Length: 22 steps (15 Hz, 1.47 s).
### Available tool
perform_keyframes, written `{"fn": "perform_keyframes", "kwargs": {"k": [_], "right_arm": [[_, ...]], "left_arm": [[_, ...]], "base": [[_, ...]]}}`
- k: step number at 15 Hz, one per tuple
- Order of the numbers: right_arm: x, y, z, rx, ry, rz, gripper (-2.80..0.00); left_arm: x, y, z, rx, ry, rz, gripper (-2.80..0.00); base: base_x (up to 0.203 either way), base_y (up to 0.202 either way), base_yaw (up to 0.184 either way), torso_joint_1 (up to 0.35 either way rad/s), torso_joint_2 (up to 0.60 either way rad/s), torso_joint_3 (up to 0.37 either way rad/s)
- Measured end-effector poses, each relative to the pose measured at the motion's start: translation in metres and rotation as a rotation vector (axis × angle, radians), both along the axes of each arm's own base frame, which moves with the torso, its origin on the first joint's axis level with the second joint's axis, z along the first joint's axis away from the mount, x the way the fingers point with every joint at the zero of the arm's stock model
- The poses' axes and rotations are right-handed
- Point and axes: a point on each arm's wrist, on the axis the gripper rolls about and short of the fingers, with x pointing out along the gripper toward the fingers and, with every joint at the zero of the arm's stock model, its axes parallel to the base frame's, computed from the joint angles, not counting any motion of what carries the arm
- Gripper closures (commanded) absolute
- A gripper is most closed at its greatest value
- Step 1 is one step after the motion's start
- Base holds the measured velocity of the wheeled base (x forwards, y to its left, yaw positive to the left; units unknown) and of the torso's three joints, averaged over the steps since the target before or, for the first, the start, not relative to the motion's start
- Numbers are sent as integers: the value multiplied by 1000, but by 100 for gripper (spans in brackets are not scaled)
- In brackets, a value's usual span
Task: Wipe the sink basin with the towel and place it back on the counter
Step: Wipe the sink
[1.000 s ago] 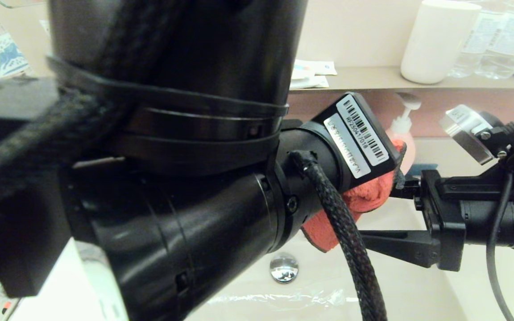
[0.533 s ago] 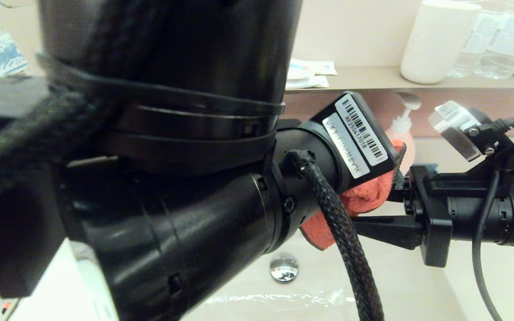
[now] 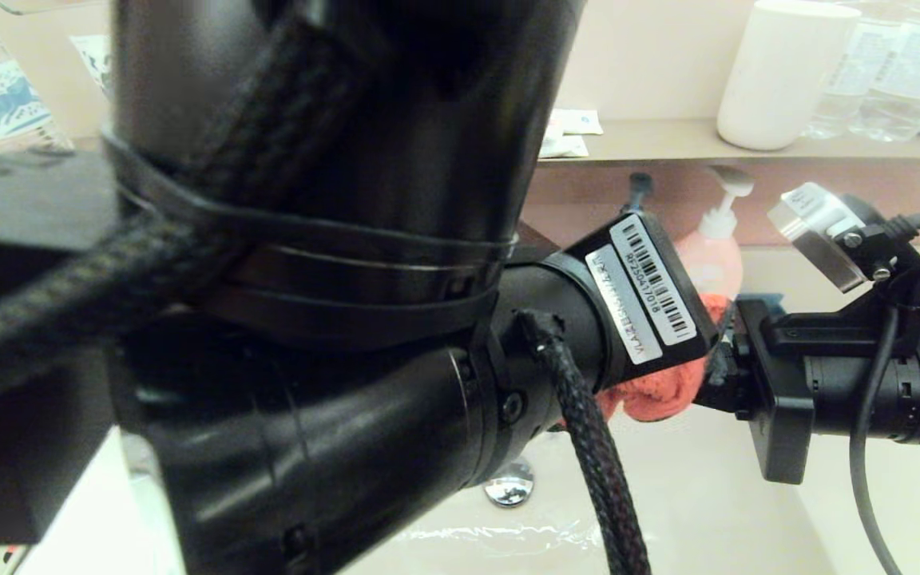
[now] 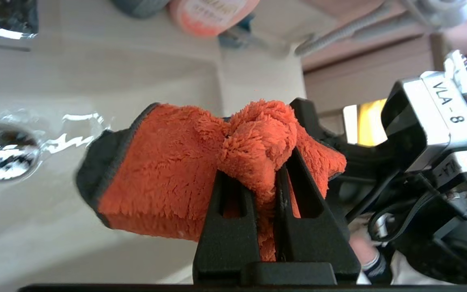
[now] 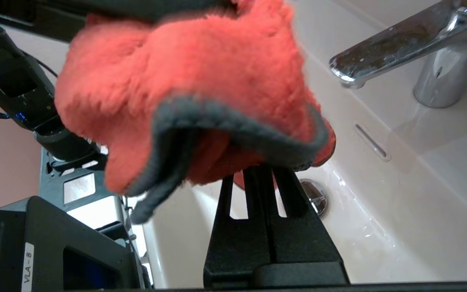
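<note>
The orange-red towel (image 4: pixel 164 170) hangs bunched over the sink basin (image 3: pixel 707 495), above the chrome drain plug (image 3: pixel 508 484). My left gripper (image 4: pixel 260 164) is shut on a fold of the towel, with cloth squeezed between its fingers. From the right, my right gripper (image 5: pixel 262 168) reaches in at the towel (image 5: pixel 201 81); its two fingers are pressed together and their tips vanish under the grey-edged fold. In the head view the left arm fills most of the picture, and only a patch of towel (image 3: pixel 656 391) shows, with the right gripper (image 3: pixel 711 371) touching it. The counter (image 3: pixel 907 511) lies to the right of the basin.
A chrome faucet (image 5: pixel 395 44) stands over the basin's back wall, near the overflow slot (image 5: pixel 372 142). A pink soap pump bottle (image 3: pixel 715 247) sits behind the towel. On the wall shelf are a white cup (image 3: pixel 779 72) and water bottles (image 3: pixel 899 72). Water glistens on the basin floor.
The right gripper's fingers, wide apart a second ago, have closed together at the towel. The left wrist and the towel have dropped a little lower over the basin.
</note>
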Motion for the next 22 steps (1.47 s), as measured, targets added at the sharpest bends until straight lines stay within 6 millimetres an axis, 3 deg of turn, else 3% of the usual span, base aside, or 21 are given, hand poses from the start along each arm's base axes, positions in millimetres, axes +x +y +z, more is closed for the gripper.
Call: {"fn": "perform_keyframes", "kwargs": {"k": [15, 16, 22], "right_arm": [[-3, -2, -1, -1, 4, 2, 0], [-3, -2, -1, -1, 4, 1, 0], [-2, -2, -1, -2, 6, 2, 0]], "left_arm": [[-3, 7, 12, 95, 62, -21, 0], [-2, 7, 12, 98, 64, -21, -280], [-2, 6, 9, 119, 77, -33, -280]], "base": [[0, 0, 0, 0, 0, 0], [0, 0, 0, 0, 0, 0], [0, 0, 0, 0, 0, 0]]}}
